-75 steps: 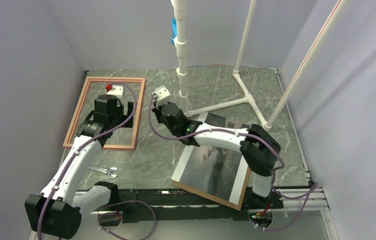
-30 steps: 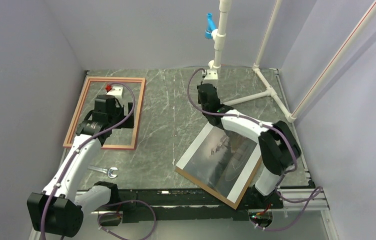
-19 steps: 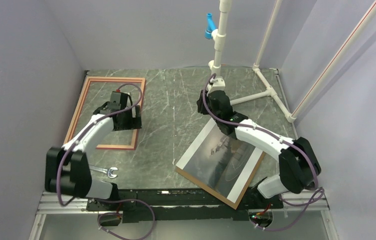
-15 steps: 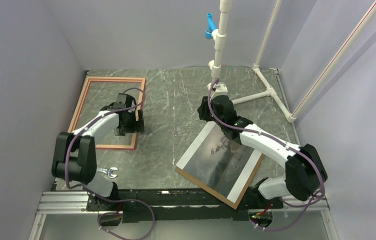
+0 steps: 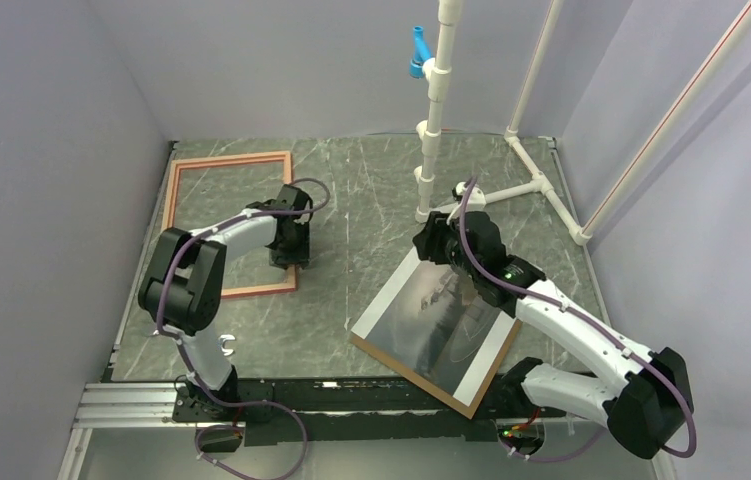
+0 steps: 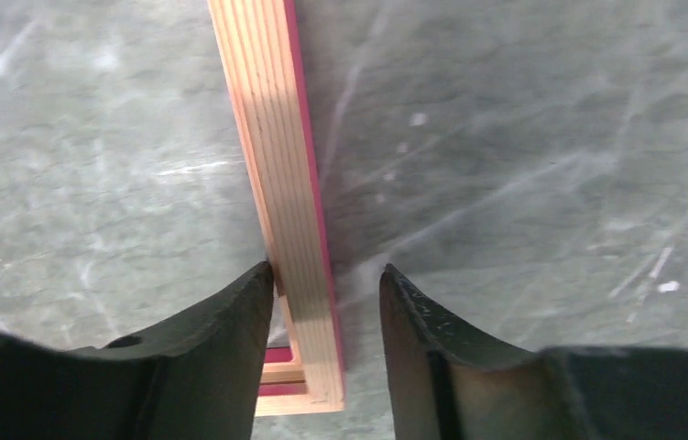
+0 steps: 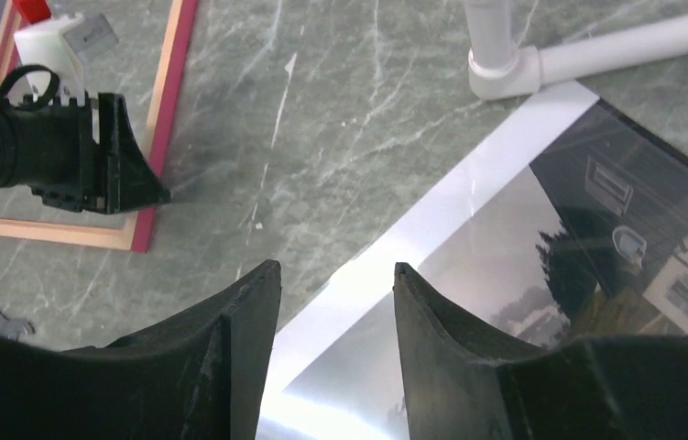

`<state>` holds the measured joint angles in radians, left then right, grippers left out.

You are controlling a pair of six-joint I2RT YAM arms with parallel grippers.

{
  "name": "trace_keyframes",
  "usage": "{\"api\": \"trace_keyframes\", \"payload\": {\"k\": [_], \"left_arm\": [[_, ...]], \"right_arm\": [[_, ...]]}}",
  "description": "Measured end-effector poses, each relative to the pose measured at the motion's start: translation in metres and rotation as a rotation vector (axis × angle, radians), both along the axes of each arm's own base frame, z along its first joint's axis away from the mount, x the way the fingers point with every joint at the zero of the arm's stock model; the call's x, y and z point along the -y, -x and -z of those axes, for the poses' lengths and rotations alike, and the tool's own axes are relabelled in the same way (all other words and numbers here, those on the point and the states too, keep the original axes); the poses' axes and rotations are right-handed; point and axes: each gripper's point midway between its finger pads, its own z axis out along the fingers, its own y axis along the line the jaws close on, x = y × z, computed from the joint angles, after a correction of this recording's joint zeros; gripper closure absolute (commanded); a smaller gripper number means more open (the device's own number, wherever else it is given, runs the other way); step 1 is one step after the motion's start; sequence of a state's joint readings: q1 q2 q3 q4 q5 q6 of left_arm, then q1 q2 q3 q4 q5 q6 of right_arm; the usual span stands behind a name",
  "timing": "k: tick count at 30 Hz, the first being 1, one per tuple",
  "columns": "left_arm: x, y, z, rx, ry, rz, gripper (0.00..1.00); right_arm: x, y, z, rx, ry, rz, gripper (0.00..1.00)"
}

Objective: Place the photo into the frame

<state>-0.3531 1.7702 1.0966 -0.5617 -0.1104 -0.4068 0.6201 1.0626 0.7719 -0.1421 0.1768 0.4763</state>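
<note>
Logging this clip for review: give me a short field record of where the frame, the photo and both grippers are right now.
frame: flat on table, far left
photo: face up on brown backing board, near right
left gripper: open, jaws either side of frame's right rail, near its near corner
right gripper: open, above photo's white band, holding nothing
photo in frame: no

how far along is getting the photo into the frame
Done: nothing yet; the photo lies on the right, apart from the frame. In hand: the left gripper straddles the frame's rail, jaws not clamped; the right gripper hovers open over the photo's white edge. Left: seating the photo inside.
</note>
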Motion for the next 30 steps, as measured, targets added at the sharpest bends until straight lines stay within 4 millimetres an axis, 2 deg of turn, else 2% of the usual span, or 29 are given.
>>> {"api": "trace_keyframes", "payload": {"k": [2, 8, 11, 22, 24, 26, 28, 30], "left_arm": [[0.011, -0.002, -0.001, 0.002, 0.005, 0.019, 0.62], [0.049, 0.001, -0.003, -0.013, 0.034, 0.073, 0.64], [0.069, 0.007, -0.006, -0.032, 0.05, 0.104, 0.72], [0.116, 0.042, -0.005, -0.08, 0.072, 0.185, 0.69], [0.125, 0.048, -0.005, -0.084, 0.077, 0.194, 0.67], [0.132, 0.051, -0.004, -0.086, 0.08, 0.199, 0.61], [0.139, 0.052, -0.003, -0.085, 0.09, 0.201, 0.51], [0.145, 0.054, -0.003, -0.087, 0.108, 0.208, 0.35]], "right_arm": [[0.004, 0.005, 0.006, -0.025, 0.006, 0.005, 0.47], [0.013, 0.022, 0.03, -0.111, 0.022, 0.02, 0.45], [0.016, 0.031, 0.041, -0.15, 0.02, 0.021, 0.43], [0.023, 0.066, 0.072, -0.261, -0.031, 0.009, 0.38], [0.024, 0.073, 0.079, -0.29, -0.04, 0.009, 0.37], [0.025, 0.078, 0.085, -0.313, -0.043, 0.011, 0.37], [0.026, 0.082, 0.089, -0.332, -0.05, 0.012, 0.36], [0.026, 0.086, 0.092, -0.346, -0.056, 0.009, 0.35]]}}
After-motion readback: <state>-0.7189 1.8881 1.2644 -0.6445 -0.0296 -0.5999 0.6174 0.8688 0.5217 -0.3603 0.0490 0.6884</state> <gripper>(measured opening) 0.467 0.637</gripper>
